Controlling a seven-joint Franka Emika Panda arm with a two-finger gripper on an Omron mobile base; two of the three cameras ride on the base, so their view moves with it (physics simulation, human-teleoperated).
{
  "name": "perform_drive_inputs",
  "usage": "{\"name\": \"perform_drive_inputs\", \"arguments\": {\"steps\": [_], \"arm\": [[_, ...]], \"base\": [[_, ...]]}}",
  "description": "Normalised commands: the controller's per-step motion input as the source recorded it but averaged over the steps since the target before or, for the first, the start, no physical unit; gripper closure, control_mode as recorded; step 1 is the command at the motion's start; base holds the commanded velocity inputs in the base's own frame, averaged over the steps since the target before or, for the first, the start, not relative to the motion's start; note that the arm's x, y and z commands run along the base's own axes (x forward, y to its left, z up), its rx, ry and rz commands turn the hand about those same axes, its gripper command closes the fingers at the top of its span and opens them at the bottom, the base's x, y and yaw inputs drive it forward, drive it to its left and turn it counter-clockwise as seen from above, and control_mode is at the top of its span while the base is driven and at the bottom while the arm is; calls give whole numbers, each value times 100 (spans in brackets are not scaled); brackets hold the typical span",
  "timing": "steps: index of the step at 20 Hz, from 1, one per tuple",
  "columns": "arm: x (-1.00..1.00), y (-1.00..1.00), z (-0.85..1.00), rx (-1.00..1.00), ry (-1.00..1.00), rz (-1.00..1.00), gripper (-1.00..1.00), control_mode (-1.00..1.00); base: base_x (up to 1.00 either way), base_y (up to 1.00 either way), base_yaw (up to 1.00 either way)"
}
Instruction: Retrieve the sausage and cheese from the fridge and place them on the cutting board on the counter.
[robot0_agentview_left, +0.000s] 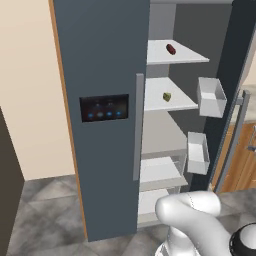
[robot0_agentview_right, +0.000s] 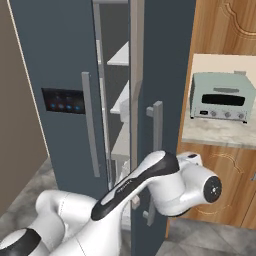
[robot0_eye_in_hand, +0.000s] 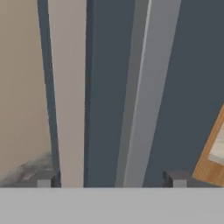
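The fridge (robot0_agentview_left: 102, 60) stands with its left door shut and its right door (robot0_agentview_left: 235, 60) swung open. On the top pale shelf lies the dark red-brown sausage (robot0_agentview_left: 171, 49). One shelf lower sits the small yellow-olive cheese (robot0_agentview_left: 167, 96). In the hand view my gripper (robot0_eye_in_hand: 110, 180) is open and holds nothing, its two fingertips (robot0_eye_in_hand: 46, 179) set wide apart. It points at a dark door face with a light-grey vertical handle (robot0_eye_in_hand: 151, 87) between the tips. The counter (robot0_agentview_right: 220, 132) runs to the right of the fridge. The cutting board is out of view.
Two white bins (robot0_agentview_left: 212, 96) (robot0_agentview_left: 198, 151) hang inside the open door. A pale green toaster oven (robot0_agentview_right: 222, 96) stands on the counter, above brown cabinets (robot0_agentview_right: 225, 180). My arm (robot0_agentview_right: 150, 180) bends close against the open door's edge and its handle (robot0_agentview_right: 156, 145).
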Motion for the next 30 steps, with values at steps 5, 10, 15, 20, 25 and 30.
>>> {"name": "perform_drive_inputs", "arguments": {"steps": [5,10,15,20,25,30], "arm": [[-62,49,16,-3,-11,-20,-100,-100],[25,95,-7,-31,16,-21,-100,-100],[-10,73,-4,-36,-6,-3,-100,-100],[2,93,22,-18,-5,-31,-100,-100],[25,96,49,-26,1,-45,-100,-100],[47,94,3,-31,0,-45,-100,-100]], "base": [[0,0,0],[0,0,0],[0,0,0],[0,0,0],[0,0,0],[0,0,0]]}}
